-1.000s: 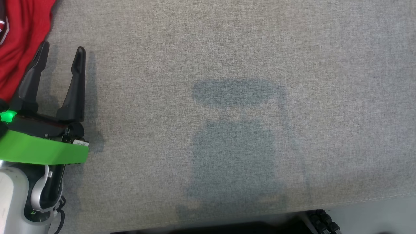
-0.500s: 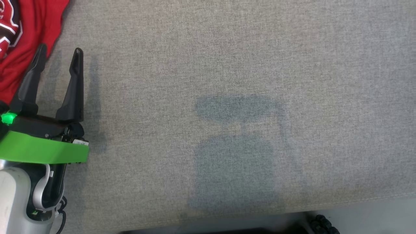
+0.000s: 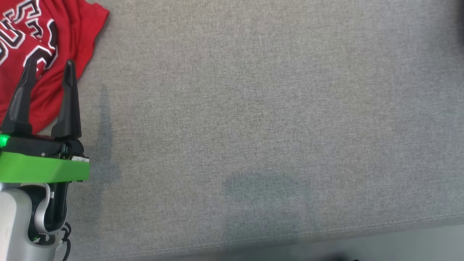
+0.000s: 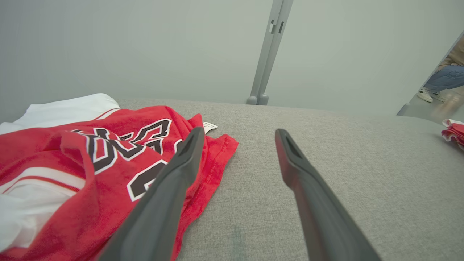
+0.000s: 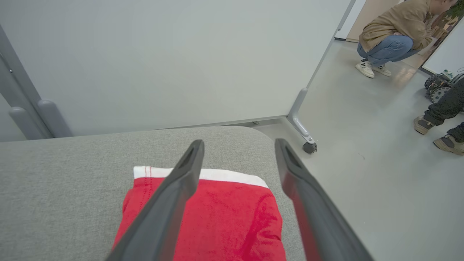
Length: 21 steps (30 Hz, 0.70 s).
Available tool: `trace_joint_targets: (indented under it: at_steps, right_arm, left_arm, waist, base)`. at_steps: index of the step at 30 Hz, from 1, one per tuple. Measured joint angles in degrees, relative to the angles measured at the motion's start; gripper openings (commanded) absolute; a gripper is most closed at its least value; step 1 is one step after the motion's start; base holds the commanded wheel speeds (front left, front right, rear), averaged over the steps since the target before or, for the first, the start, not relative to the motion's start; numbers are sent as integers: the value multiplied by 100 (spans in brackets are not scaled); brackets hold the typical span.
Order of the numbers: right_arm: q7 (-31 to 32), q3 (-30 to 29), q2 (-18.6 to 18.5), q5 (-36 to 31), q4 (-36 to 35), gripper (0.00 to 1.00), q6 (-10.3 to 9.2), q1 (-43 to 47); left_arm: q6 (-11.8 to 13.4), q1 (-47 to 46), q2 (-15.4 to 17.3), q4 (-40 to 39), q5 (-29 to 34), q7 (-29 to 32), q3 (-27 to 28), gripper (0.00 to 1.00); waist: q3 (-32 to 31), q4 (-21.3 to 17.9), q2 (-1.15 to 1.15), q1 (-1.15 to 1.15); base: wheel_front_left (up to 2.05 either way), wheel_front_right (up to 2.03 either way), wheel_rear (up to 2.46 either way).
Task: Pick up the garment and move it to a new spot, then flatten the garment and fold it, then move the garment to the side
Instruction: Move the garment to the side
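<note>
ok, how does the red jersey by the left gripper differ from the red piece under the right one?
The red jersey lies crumpled and spread out; the folded red piece is neat and flat, with straight edges. The jersey shows black-and-white lettering; the folded piece is plain red with a white band along one edge. Both are red fabric lying on grey upholstery.

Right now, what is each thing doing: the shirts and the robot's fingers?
red jersey: crumpled, unfolded, lying on the grey cushion.
folded red garment: folded flat, near the cushion's corner.
left fingers: open, holding nothing, over the jersey's edge.
right fingers: open, holding nothing, above the folded garment.
</note>
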Motion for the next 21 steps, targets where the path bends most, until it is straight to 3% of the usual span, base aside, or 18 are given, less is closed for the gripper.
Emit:
trace_joint_targets:
  at_steps: [6,15,21]
  right_arm:
    - [-747,265,697,-82,-492,100,0,778]
    - [-1611,348,1607,-379,-558,100,0,2278]
    - [-1692,227,2151,-494,-400,100,0,3284]
  left_arm:
    - [-44,261,-52,396,-33,-96,40,100]
    - [-44,675,-48,920,104,-197,54,100]
    - [-44,1174,-163,1270,115,-252,14,100]
  waist:
    - [-466,-41,0,0]
    - [-1112,-145,0,0]
    - [-1605,-228,0,0]
  base:
    - [0,0,0]
    - [0,0,0]
    - [0,0,0]
